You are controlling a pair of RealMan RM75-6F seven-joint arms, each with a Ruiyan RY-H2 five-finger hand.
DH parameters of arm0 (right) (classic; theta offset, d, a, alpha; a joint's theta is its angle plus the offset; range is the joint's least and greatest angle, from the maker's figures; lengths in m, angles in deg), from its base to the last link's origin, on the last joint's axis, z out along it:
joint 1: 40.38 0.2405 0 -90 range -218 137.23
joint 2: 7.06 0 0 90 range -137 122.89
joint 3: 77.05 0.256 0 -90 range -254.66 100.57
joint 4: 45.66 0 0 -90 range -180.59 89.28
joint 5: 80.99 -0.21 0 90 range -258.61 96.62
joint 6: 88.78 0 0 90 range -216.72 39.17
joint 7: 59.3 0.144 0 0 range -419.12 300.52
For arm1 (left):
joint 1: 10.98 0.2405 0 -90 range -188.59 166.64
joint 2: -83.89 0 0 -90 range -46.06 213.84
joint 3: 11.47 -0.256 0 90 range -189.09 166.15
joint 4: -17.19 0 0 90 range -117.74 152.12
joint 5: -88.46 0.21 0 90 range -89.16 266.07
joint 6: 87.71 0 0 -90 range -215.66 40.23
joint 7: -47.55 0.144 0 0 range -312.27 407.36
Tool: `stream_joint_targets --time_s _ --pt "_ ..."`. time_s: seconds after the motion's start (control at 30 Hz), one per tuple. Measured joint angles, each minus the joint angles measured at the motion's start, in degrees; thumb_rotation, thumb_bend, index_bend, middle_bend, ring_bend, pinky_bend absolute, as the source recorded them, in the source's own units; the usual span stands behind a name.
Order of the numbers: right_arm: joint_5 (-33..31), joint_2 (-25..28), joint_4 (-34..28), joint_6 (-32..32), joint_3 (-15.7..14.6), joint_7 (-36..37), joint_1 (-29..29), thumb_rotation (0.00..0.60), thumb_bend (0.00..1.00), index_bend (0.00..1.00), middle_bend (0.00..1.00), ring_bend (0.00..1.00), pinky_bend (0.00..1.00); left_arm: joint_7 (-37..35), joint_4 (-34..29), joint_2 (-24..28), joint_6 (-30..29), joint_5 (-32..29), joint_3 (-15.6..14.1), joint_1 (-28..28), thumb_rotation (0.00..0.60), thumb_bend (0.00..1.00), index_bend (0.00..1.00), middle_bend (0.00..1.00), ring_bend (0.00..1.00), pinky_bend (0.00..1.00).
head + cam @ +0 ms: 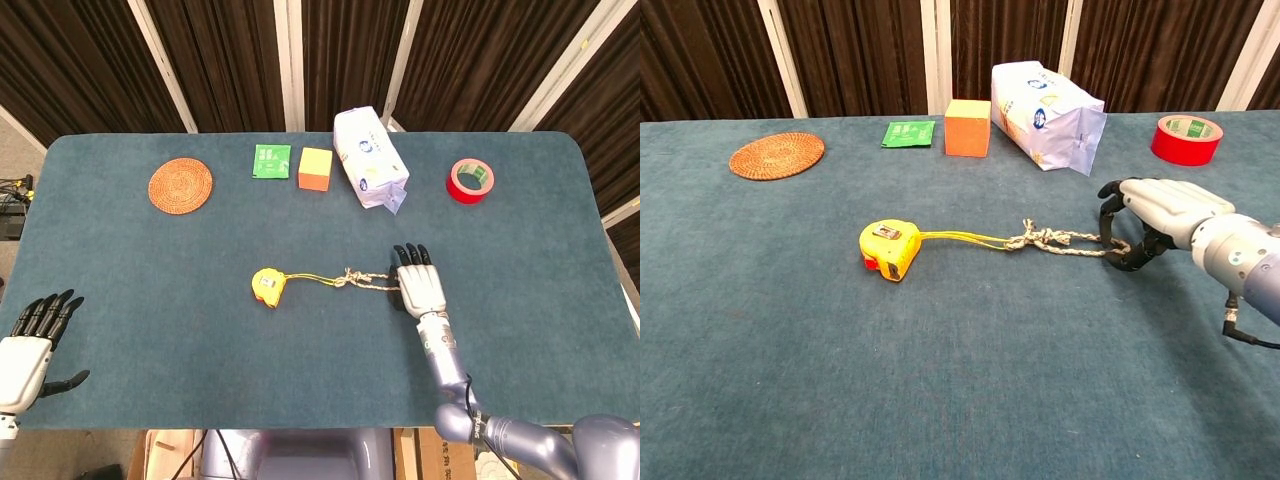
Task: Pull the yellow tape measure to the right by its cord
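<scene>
The yellow tape measure point(267, 286) point(888, 249) lies near the table's middle. Its yellow cord point(345, 279) point(1040, 240), knotted into a pale braided rope, runs rightward from it. My right hand point(421, 287) point(1155, 210) is at the cord's far end, palm down, fingers curled over and thumb under it, hooked through the loop at the end of the cord. My left hand point(30, 345) hovers off the table's near left corner, fingers spread and holding nothing; the chest view does not show it.
Along the far edge sit a woven round coaster point(180, 185), a green packet point(271, 160), an orange cube point(315, 169), a white bag point(370, 158) and a red tape roll point(470, 180). Blue cloth point(520, 300) stretches to the right of my right hand.
</scene>
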Motion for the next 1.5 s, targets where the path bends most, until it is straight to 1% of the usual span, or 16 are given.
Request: stream_joint_targets --time_s 0.57,0.77,0.9,1.1,1.3,1.5 --pt "-0.9 -0.5 1.1 0.3 -0.1 -0.3 0.2 0.600 0.42 0.55 0.15 0.00 0.00 0.0 -0.1 0.0 0.1 -0.1 0.0 0.0 0.600 0.00 0.00 0.00 0.00 0.00" --pt "-1.4 -0.6 1.0 0.3 -0.1 -0.7 0.3 0.600 0.42 0.59 0.16 0.00 0.00 0.0 -0.1 0.0 0.0 -0.1 0.0 0.0 0.600 0.00 0.00 0.00 0.00 0.00" --pt "-1.4 -0.7 0.9 0.4 -0.3 -0.7 0.3 0.600 0.44 0.62 0.17 0.00 0.00 0.0 -0.1 0.0 0.0 -0.1 0.0 0.0 0.600 0.00 0.00 0.00 0.00 0.00" --pt "-1.7 -0.8 0.7 0.5 -0.3 -0.9 0.3 0.600 0.45 0.64 0.17 0.00 0.00 0.0 -0.1 0.0 0.0 -0.2 0.0 0.0 0.600 0.00 0.00 0.00 0.00 0.00" --pt "-1.5 -0.1 -0.5 0.8 -0.4 -1.1 0.2 0.600 0.46 0.64 0.17 0.00 0.00 -0.2 -0.1 0.1 0.2 -0.4 0.0 0.0 0.600 0.00 0.00 0.00 0.00 0.00" --pt "-0.5 2.1 -3.3 1.2 -0.6 -0.9 -0.1 0.600 0.49 0.64 0.17 0.00 0.00 -0.2 -0.2 0.1 0.3 -0.4 -0.1 -0.1 0.600 0.00 0.00 0.00 0.00 0.00"
